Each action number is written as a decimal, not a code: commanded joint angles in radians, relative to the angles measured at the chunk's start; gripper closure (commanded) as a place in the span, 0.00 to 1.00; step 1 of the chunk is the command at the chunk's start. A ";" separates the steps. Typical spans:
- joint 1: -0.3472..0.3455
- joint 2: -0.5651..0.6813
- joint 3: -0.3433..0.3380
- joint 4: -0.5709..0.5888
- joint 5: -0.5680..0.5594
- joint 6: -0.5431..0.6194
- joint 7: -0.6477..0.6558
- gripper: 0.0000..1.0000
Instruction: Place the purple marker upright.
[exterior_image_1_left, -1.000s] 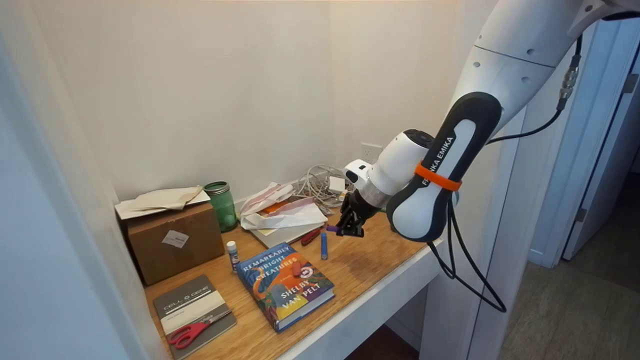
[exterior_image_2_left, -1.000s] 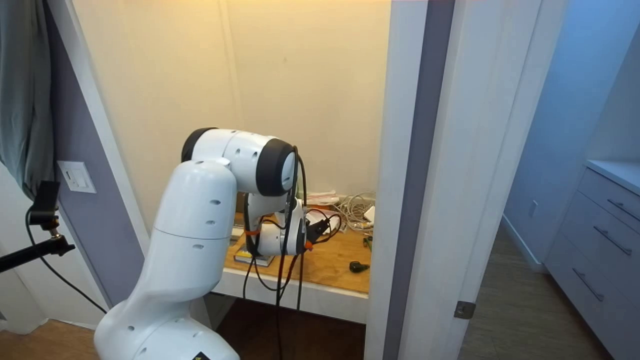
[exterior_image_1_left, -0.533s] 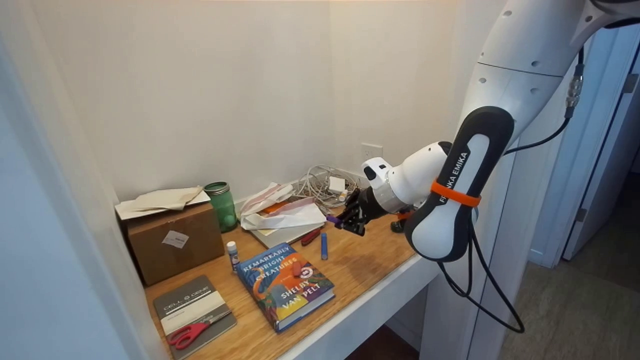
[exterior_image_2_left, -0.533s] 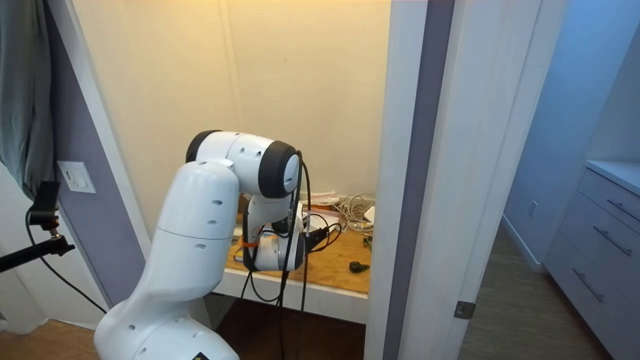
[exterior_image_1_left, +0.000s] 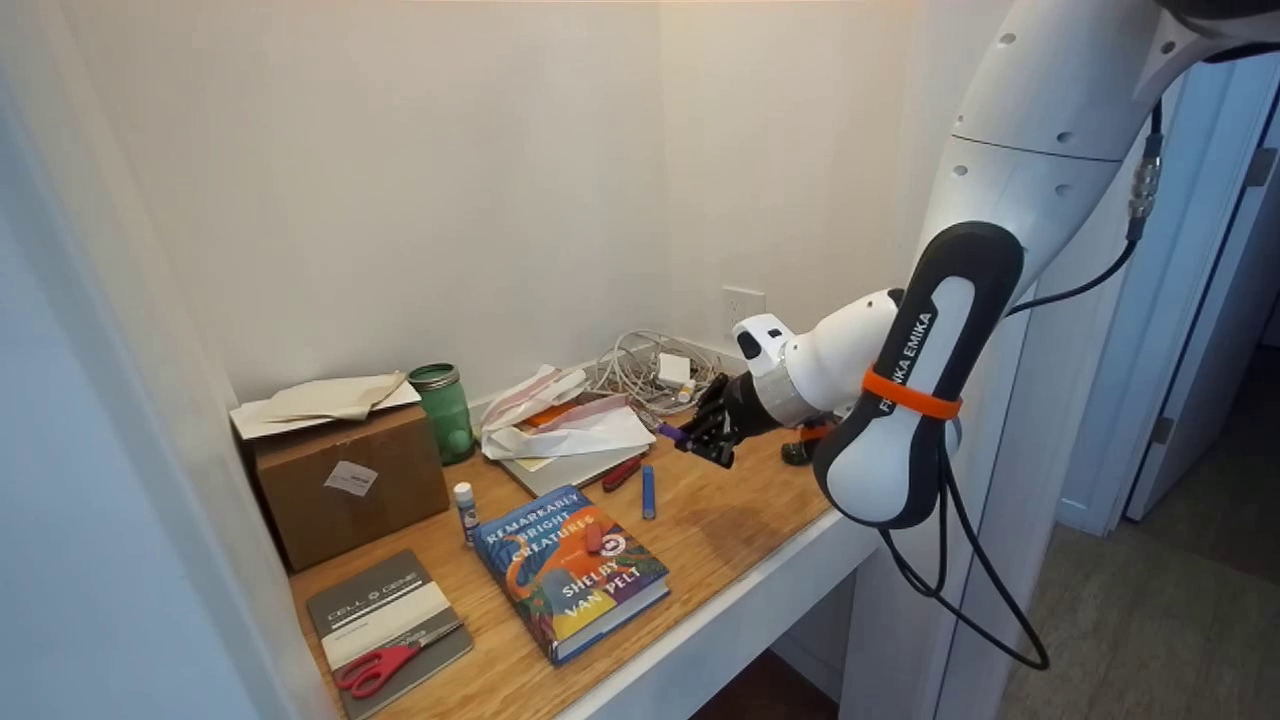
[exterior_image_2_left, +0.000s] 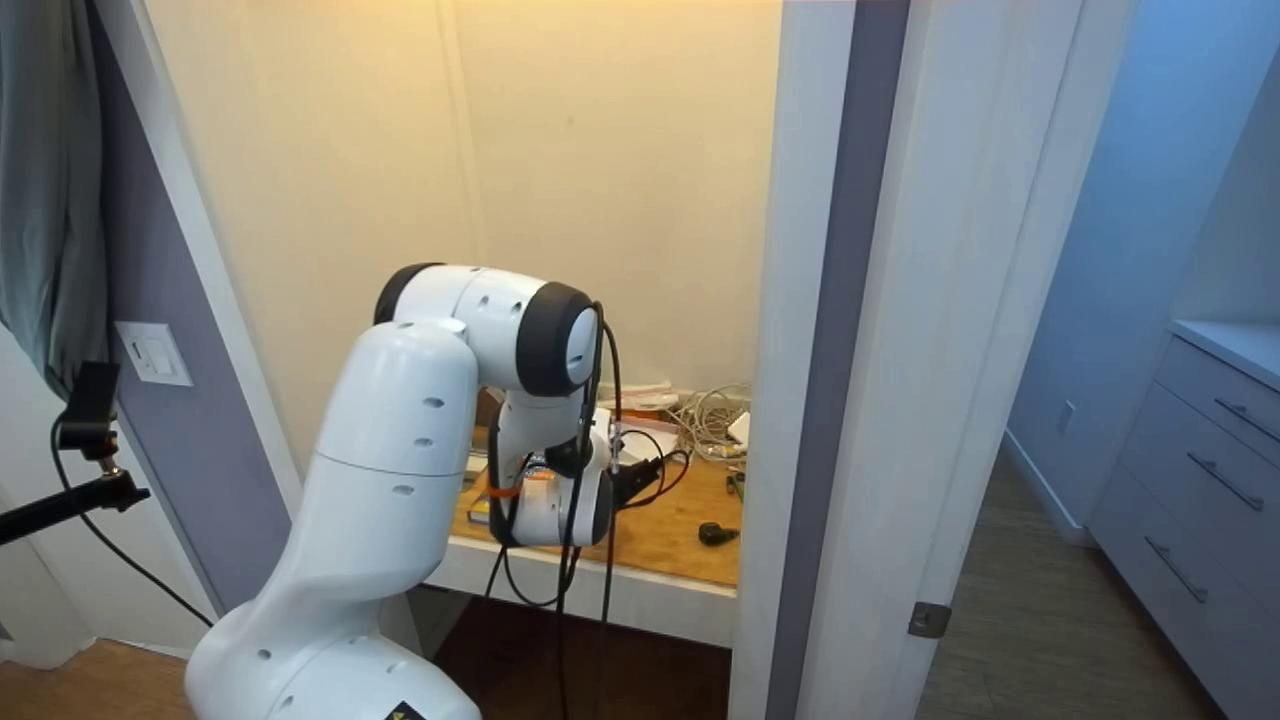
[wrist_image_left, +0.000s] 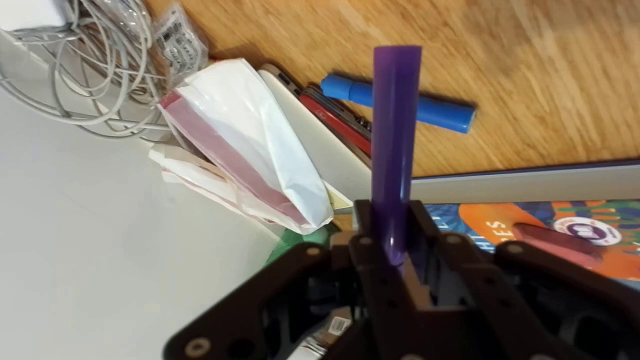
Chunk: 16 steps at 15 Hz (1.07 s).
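My gripper is shut on the purple marker, with the fingers pressed on its lower part in the wrist view. The long free end sticks out past the fingertips. In an exterior view the gripper is held above the wooden table, pointing sideways. The purple marker is tilted there, its free end up and to the left. The darker blue marker lies flat on the table and also shows behind the purple one in the wrist view. The arm hides the purple marker in an exterior view.
The colourful book lies near the front edge. A red pocket knife, a paper bag and tangled cables lie behind. A glue stick, cardboard box and green jar stand left. A black object lies right.
The gripper has risen a little and its wrist has swung to point more sideways. The purple marker has gone from about level to tilted, free end higher. It stays held.
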 joint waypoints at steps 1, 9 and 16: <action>0.032 0.038 -0.042 -0.024 0.077 0.184 0.049 0.95; -0.138 0.122 0.134 0.062 0.115 0.393 0.184 0.95; -0.223 0.140 0.210 0.075 0.100 0.387 0.175 0.82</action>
